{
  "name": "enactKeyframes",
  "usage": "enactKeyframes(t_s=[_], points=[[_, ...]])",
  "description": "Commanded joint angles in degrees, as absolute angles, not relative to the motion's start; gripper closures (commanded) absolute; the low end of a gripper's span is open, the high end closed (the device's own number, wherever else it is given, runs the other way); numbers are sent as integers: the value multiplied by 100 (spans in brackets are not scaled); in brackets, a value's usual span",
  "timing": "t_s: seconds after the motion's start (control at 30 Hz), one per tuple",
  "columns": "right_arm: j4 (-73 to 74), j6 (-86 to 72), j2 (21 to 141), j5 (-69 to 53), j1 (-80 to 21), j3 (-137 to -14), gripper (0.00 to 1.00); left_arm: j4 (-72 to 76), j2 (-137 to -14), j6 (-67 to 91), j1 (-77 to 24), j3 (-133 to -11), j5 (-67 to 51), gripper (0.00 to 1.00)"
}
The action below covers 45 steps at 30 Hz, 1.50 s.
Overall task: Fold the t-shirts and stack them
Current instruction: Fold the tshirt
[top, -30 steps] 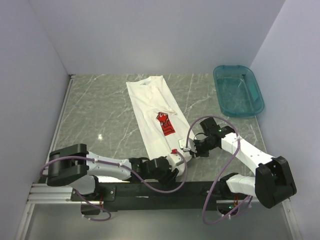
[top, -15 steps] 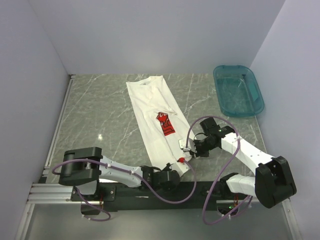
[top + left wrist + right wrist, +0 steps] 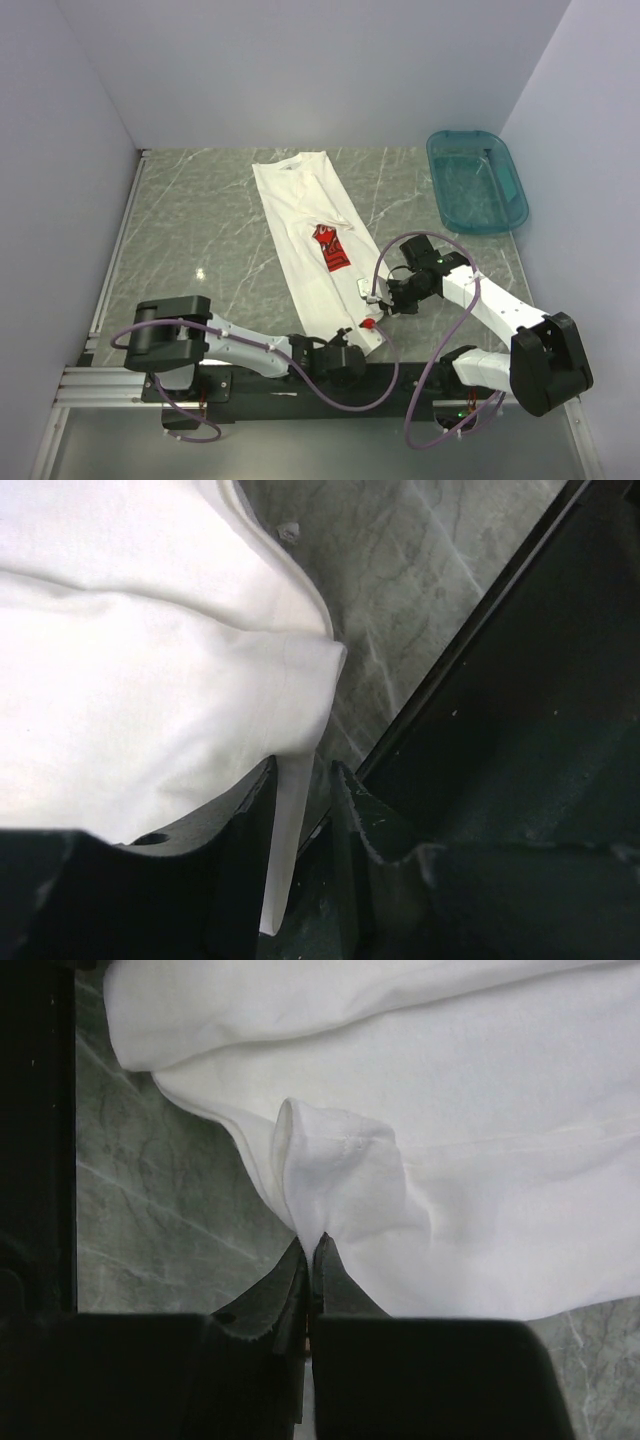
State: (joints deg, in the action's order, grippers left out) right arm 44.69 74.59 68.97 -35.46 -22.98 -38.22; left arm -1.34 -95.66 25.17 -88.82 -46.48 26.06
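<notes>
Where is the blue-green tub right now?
In the top view, the teal basin sits at the far right of the table, apart from the white t-shirt lying to its left.

The grey-green marbled surface point(image 3: 200, 220) carries a white t-shirt point(image 3: 305, 215) — folded to a long strip, mid-surface — and a teal basin point(image 3: 517, 185) at its far right corner.

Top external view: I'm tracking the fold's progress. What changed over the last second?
The left arm's end effector drew back toward the table's near edge, its rear joint shifting right; the t-shirt hem now lies between its jaws, grip unclear. The right end effector stayed shut on the shirt's right edge; the shirt's far end and teal basin did not move.
</notes>
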Motion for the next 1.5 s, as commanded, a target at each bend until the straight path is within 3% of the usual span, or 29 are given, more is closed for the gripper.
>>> enactKeyframes(t_s=[0.0,0.17,0.27,0.47,0.93,1.27,1.47], points=[[4544,7479,6812,-3674,-2259,-3920,100,-913,-10123,2584,-8999,-4781,2855,67],[4570,7479,6733,-3648,-2268,-3920,100,-1239,-10502,2716,-9167,-5027,3252,79],[4579,7488,6724,-3630,-2259,-3911,100,-1388,-10582,2804,-9246,-5115,3445,99],[4588,7480,6724,-3630,-2250,-3955,100,-1398,-10381,2830,-9264,-5071,3472,99],[4693,7225,6873,-4166,-2250,-4412,100,-247,-8395,2593,-8649,-4202,2514,100],[4307,6471,7434,-4386,-2285,-5149,100,588,-7076,2426,-7376,-3393,1416,100],[3815,5767,8103,-4026,-2399,-5817,100,878,-7119,2215,-6331,-3314,889,100]])
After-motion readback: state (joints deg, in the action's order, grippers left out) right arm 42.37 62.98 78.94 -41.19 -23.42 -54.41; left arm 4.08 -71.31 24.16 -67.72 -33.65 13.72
